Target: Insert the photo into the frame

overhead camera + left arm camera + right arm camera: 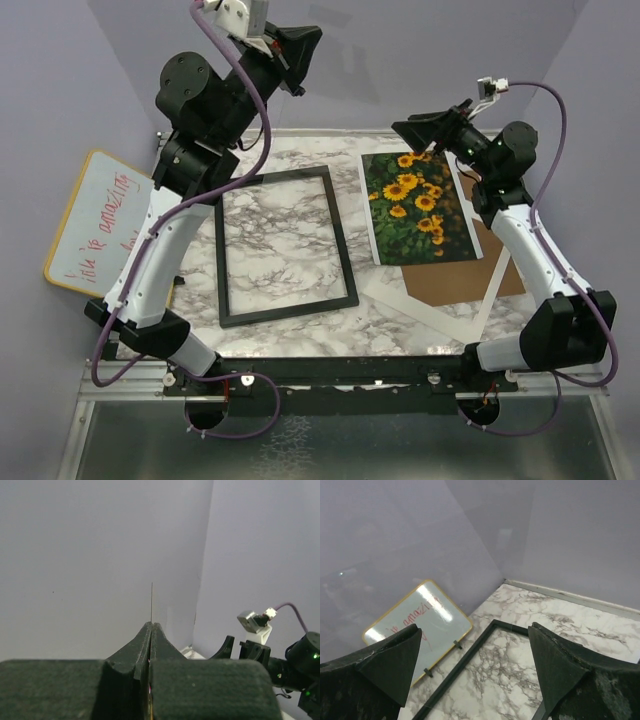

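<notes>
The photo [420, 205], yellow sunflowers on dark green, lies face up on the right of the marble table. The black frame [285, 245] lies flat to its left, with marble showing through it. My right gripper [412, 138] hovers over the photo's far edge, open and empty. In the right wrist view its gripper [474, 630] points over the frame [470, 660], and the photo is out of that view. My left gripper [305, 50] is raised high at the back, shut. In the left wrist view a thin dark line rises from its gripper [151, 624]; I cannot tell what it is.
A brown backing board [450, 280] and a white mat [440, 315] lie partly under the photo's near end. A yellow-rimmed whiteboard [100, 220] leans off the table's left side and also shows as the whiteboard [420, 615] in the right wrist view. Purple walls close the back and sides.
</notes>
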